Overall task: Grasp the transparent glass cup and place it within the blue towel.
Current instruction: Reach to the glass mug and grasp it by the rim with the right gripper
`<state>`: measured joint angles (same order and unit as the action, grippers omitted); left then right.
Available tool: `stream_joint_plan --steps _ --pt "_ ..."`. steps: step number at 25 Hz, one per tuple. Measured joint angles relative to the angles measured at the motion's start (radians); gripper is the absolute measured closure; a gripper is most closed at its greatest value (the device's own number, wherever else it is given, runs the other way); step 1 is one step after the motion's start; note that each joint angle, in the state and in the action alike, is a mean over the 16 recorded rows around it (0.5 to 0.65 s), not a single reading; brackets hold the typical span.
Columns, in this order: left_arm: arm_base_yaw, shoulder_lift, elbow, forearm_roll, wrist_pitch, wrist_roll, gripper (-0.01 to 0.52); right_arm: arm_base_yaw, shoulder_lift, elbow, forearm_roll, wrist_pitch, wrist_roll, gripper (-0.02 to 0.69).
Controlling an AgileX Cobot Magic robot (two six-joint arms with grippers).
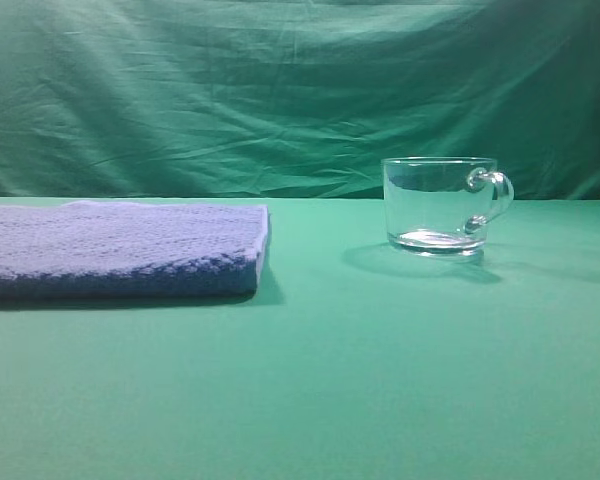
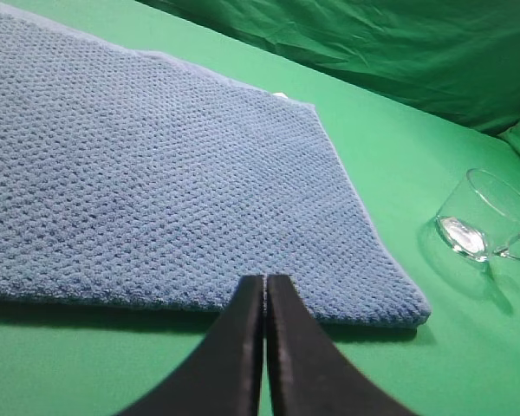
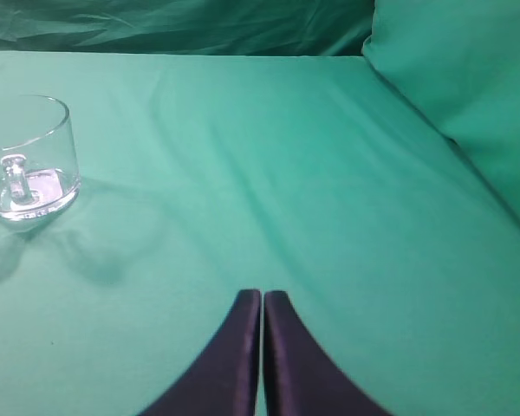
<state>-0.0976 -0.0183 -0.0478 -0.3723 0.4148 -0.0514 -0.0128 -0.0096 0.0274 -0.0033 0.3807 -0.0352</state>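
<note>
Cup: glass cup (image 3: pixel 30 156) upright on bench, at ten o'clock from right end effector (image 3: pixel 262 299).
Nearer arm: right, probably.
End effectors: right and left end effector (image 2: pixel 265 284) both closed, empty.
Towel: towel (image 2: pixel 156 173) flat, well apart.

Clear glossy glass cup (image 1: pixel 440 205), nubby blue terry towel (image 1: pixel 120 245)

Green-clothed table (image 1: pixel 380 380) carries the flat blue towel (image 1: pixel 120 250) and, well apart, the upright, apparently empty transparent glass cup (image 1: pixel 440 205).
</note>
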Motion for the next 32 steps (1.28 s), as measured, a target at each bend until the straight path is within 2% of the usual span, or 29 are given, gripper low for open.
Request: stream_joint_plan --steps 7,14,22,32 --pt "0.000 0.000 0.000 0.000 0.000 0.000 0.514 0.000 0.000 0.000 0.003 -0.009 0.000 0.665" --pt "0.000 0.000 0.000 0.000 0.000 0.000 0.514 0.000 0.000 -0.006 0.065 -0.124 0.000 0.665" --pt "0.000 0.000 0.000 0.000 0.000 0.000 0.514 0.000 0.044 -0.136 0.168 -0.185 -0.018 0.665" --pt "0.000 0.000 0.000 0.000 0.000 0.000 0.514 0.000 0.368 -0.454 0.229 -0.043 -0.098 0.665"
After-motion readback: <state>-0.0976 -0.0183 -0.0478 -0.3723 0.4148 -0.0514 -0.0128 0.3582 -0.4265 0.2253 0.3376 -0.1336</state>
